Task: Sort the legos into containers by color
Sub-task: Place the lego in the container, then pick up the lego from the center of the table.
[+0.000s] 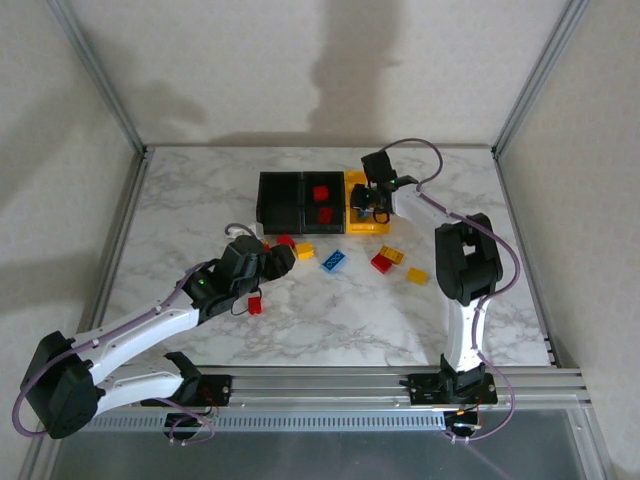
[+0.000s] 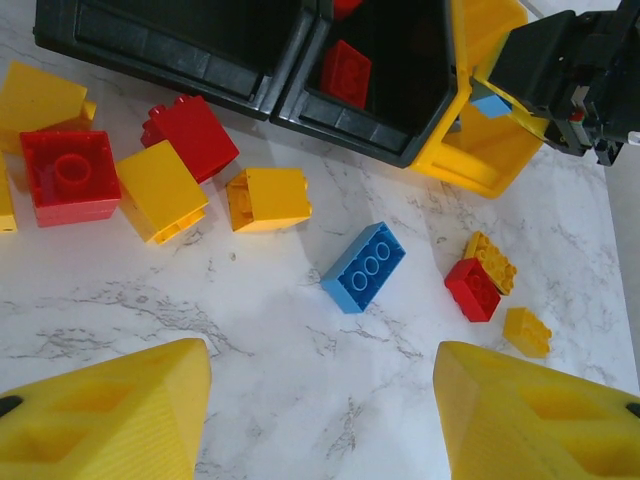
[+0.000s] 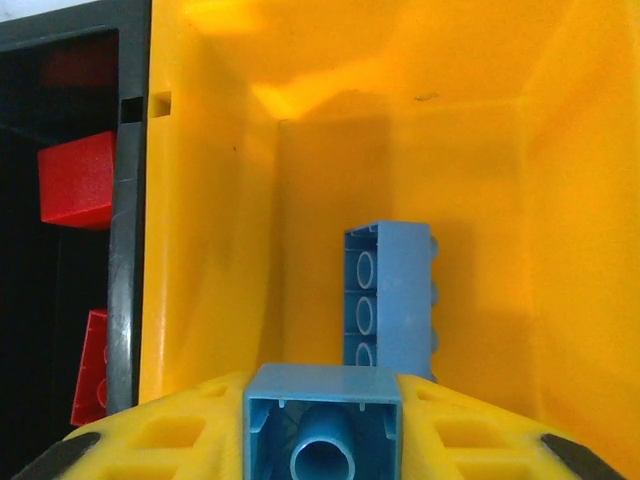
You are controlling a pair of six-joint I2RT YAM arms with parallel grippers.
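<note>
Blue brick [image 3: 322, 420] pinched in the right tool [image 3: 322, 445] hangs over the yellow bin [image 3: 480, 150], where a clumsy release could topple the blue brick [image 3: 385, 295] lying on its side; left tool [image 2: 320, 415] gapes empty above loose legos [image 2: 268, 198].

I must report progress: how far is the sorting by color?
Done: two red bricks lie in the middle black bin, one blue brick in the yellow bin. In hand: the right gripper holds a second blue brick over that bin. Remaining: loose bricks, red, yellow and blue, on the table.
</note>
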